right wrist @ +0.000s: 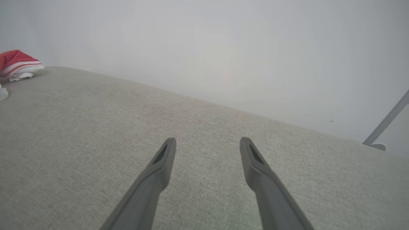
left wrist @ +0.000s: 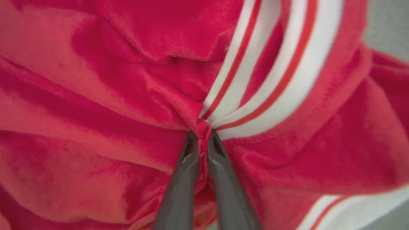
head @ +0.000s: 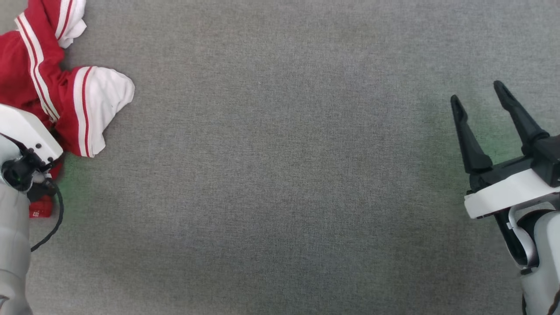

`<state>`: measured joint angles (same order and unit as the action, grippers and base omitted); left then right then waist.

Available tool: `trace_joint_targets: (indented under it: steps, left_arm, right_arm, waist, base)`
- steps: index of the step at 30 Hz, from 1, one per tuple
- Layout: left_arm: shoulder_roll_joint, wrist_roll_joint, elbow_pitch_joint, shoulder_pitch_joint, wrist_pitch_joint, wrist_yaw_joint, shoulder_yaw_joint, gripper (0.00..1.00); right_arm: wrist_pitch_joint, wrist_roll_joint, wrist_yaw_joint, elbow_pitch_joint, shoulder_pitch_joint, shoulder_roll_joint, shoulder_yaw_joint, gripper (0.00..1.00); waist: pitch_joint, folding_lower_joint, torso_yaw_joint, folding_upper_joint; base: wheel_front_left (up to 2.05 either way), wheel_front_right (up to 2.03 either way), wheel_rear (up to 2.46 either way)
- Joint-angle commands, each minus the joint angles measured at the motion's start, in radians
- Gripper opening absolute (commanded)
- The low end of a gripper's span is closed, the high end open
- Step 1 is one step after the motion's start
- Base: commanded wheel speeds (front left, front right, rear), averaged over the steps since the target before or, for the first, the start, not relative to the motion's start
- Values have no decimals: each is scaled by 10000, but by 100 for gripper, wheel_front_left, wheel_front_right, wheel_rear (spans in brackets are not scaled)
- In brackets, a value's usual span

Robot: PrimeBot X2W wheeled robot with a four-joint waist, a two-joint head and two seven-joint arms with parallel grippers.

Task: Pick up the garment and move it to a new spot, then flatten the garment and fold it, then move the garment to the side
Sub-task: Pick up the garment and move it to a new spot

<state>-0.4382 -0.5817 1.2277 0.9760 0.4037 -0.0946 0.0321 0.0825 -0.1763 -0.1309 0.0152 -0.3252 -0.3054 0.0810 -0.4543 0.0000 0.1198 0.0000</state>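
From the head view, the garment (head: 39, 87) is lying bunched at the far left of the grey tabletop (head: 280, 175), one white sleeve flopping toward the middle. The left arm's pale wrist (head: 26, 140) is leaning over the heap and covering part of it. I take that as the reach for the pick-up. The broad grey stretch alongside looks like the likely new spot. The right gripper (head: 477, 92) is hovering at the right edge, well apart from the cloth, its fingers (head: 470, 140) spreading wide around nothing. To me it is waiting its turn for the flattening.

Along the left wrist view, the left gripper (left wrist: 203, 135) is pinching. Its fingers (left wrist: 182, 179) are pressing together on a small ridge of red fabric just beside the red-and-white striped seam. Creases are running into that pinch, so the cloth is gathering there. With fabric this thin, a narrow bite should be enough to lift it, though the rest will be dangling.

In the right wrist view, the two fingers are standing apart above bare tabletop. The garment is showing as a small red-and-white lump far off at the upper left.
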Motion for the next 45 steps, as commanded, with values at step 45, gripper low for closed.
trace_joint_targets:
  steps: [45]
  left_arm:
    - [-2695,-819,-13850,-2208,2464,1219,-3195,0]
  right_arm:
    - [1050,250,3,736,1493,1358,-2050,100]
  waist:
    - [3566,0,-1178,0]
  base:
    - [0,0,0]
